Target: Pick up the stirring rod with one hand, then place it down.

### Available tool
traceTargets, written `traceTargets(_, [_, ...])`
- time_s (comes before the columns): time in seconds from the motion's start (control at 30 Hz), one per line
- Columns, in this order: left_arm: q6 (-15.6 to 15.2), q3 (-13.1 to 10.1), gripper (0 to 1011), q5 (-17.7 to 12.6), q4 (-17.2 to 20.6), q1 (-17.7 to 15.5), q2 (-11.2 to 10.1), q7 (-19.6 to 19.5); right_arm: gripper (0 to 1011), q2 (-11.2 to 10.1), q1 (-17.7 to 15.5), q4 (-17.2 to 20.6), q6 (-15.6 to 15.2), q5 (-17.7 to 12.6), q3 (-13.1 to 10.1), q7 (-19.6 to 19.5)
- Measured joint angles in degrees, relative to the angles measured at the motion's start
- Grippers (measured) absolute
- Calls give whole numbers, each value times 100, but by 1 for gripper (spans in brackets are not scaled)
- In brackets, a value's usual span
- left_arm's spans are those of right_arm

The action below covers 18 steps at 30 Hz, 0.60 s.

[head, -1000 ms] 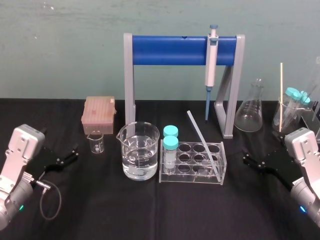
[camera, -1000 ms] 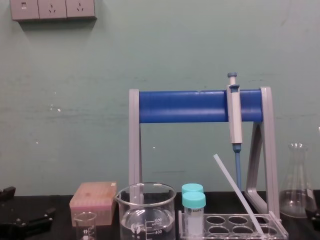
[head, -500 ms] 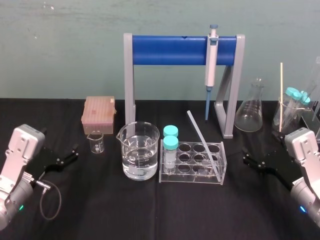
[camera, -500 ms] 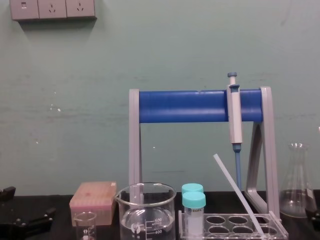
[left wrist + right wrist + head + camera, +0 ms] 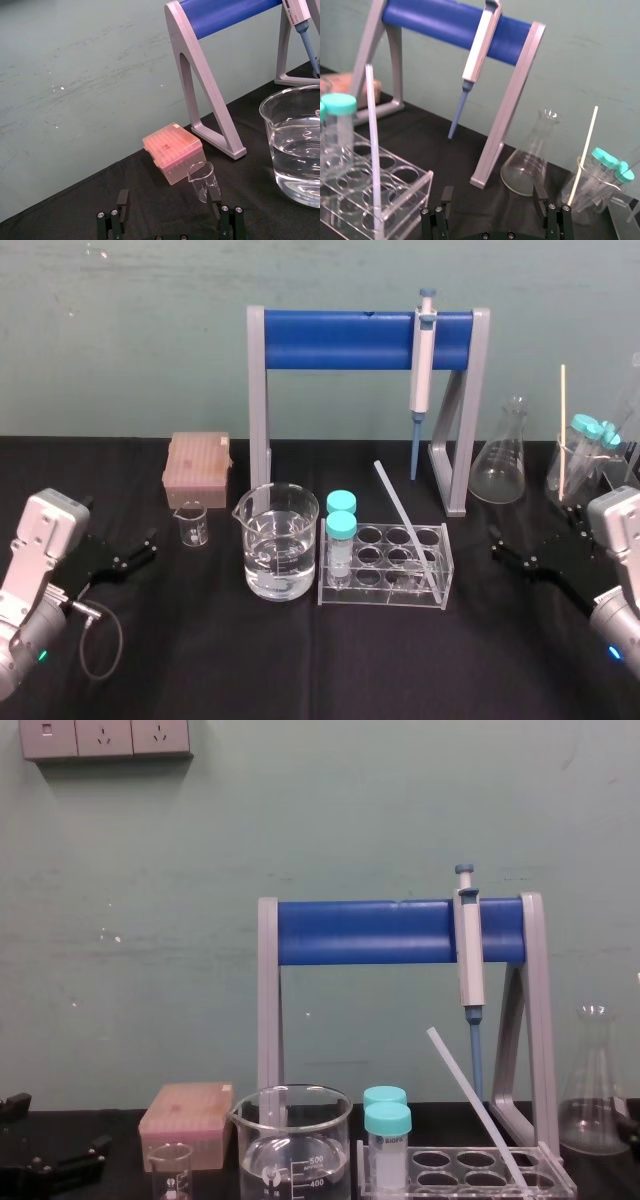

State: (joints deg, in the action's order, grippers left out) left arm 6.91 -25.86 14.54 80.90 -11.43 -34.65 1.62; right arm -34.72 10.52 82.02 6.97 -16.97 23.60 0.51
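1. Two jobs left: lift, then set down. Judging by the layout, neither is begun.
2. Rod (image 5: 405,530) stands in the rack (image 5: 385,598) mid-desk, with its lower end in the front well at the rack's right end. The shaft leans up and back toward the left.
3. It probably leans because the well is far wider than the rod, so the rim props it.
4. That lean leaves the upper half bare above the rack, which looks like the spot to grip.
5. Right tool (image 5: 498,545) sits low over the desk (image 5: 300,670), right of the rack and pointing at it, apart from the rod. Its jaws are spread with nothing between them.
6. In the right wrist view the rod (image 5: 372,150) lies to the left of that open gap. This is the nearer arm, so it is likely the working one.
7. Left tool (image 5: 148,545) sits low at the far left by the small beaker (image 5: 192,525). It is released, empty, and looks idle.
8. Risk: the capped tubes (image 5: 341,502) share the rack and the water beaker (image 5: 280,560) sits just beside it. A sideways pull could drag the rack, so lifting along the shaft seems safer.
9. Pipette (image 5: 422,360) hangs on the stand (image 5: 340,340) behind and is not the target.
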Motion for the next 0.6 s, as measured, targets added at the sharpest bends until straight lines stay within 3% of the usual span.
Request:
traceTargets(0.27, [0, 0, 1000, 0, 0, 0, 0, 0, 1003, -55, -32, 261, 146, -335, -124, 681])
traceTargets(0.47, [0, 0, 1000, 0, 0, 0, 0, 0, 1003, 82, 314, 141, 42, -576, -60, 1357])
traceTargets(0.6, [0, 0, 1000, 0, 0, 0, 0, 0, 1003, 251, 715, -159, -126, -765, 1, 1883])
